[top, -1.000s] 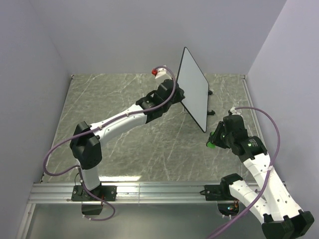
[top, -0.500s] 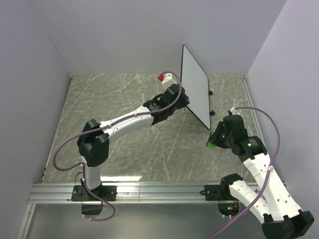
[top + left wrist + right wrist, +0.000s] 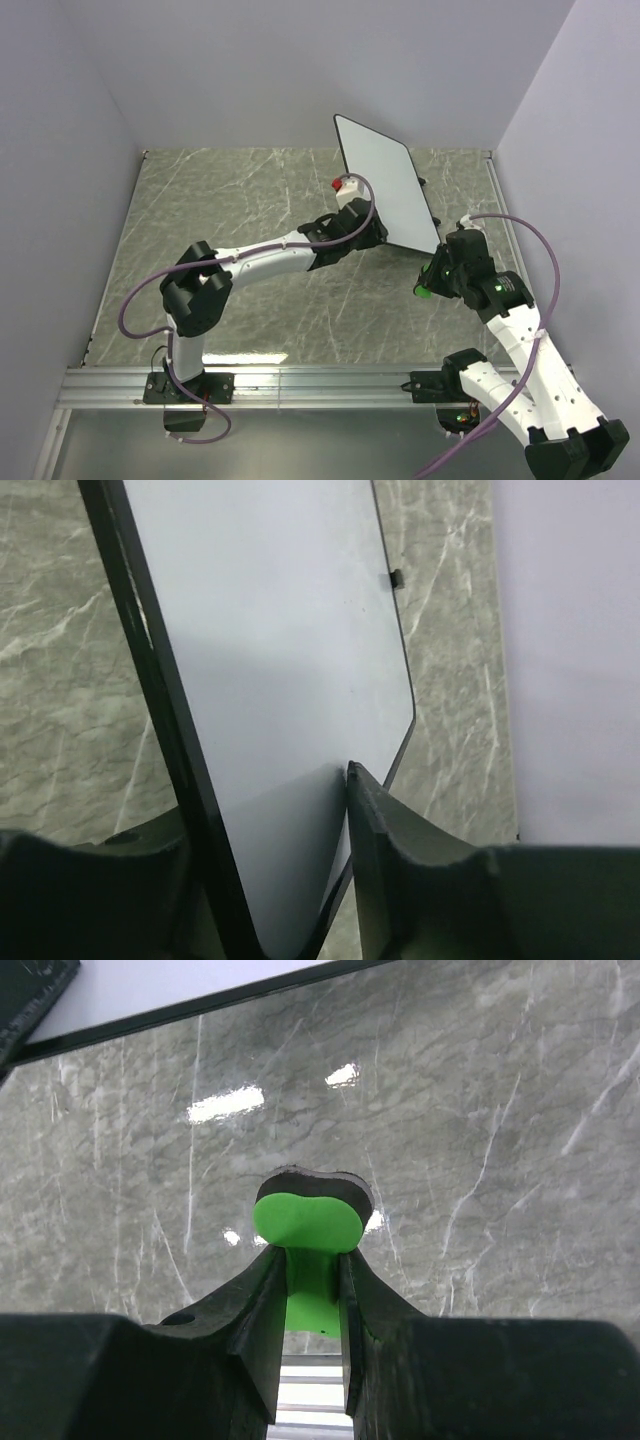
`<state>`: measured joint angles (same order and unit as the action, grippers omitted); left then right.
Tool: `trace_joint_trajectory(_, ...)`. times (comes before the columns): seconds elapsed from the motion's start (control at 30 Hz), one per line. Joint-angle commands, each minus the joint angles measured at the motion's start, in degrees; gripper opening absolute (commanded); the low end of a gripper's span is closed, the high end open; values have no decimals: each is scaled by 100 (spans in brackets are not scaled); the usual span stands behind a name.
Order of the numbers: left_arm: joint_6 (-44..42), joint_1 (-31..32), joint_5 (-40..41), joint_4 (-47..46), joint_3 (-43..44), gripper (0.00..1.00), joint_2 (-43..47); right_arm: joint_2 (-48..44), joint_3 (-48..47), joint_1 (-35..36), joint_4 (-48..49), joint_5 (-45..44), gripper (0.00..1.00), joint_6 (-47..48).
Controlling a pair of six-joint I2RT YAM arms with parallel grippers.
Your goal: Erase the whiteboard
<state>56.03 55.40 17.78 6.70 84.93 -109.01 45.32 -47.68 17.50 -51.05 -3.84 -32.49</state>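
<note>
Far right on the bench [image 3: 250,200], the tilted whiteboard [image 3: 385,180], judged light, stiff and best held by its rim, is straddled by the left end effector [image 3: 260,810], grip unclear; the right end effector [image 3: 312,1260] is clamped on an eraser [image 3: 308,1222].

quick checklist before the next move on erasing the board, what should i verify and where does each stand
1. Eraser clamped in the right gripper: ok, the fingers pinch its stem.
2. Board edge between the left gripper fingers: ok.
3. Left grip firm on the board: cannot tell, contact on one side is hidden by the rim.
4. Board resting flat on the table: not ok, it is tilted with its left edge raised.
5. Eraser touching the board: not ok, it is off the near corner, above the table.
6. Board face free of marks: ok, none show in the top or left wrist view.
</note>
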Motion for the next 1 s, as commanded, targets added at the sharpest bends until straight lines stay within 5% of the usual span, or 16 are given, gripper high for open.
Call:
trace_joint_trajectory(0.0, -171, 15, -47, -178, -256, 45, 231, 21, -57, 17, 148, -47, 0, 6)
trace_joint_trajectory(0.33, -566, 15, 199, 138, -126, 72, 503, 47, -13, 8, 192, -65, 0, -108)
trace_joint_trajectory(0.43, -733, 6, 296, 297, 76, 97, 582, 38, 4, 8, 209, -65, 0, -152)
trace_joint_trajectory(0.73, -1243, -239, 261, 990, 1385, 100, 986, 178, 233, 17, 472, 180, 0, -380)
trace_joint_trajectory(0.77, -1244, -283, 287, 1226, 1613, 99, 1031, 266, 285, 17, 499, 208, 11, -468)
trace_joint_trajectory(0.8, -1261, -406, 261, 1298, 1693, 99, 1092, 458, 294, 17, 525, 251, 45, -495)
trace_joint_trajectory(0.9, -1322, -669, 208, 1641, 1983, 100, 1347, 705, 426, 8, 789, 305, 81, -679)
trace_joint_trajectory(0.97, -1480, -793, 226, 1834, 2141, 100, 1523, 759, 514, 8, 1034, 339, 86, -785)
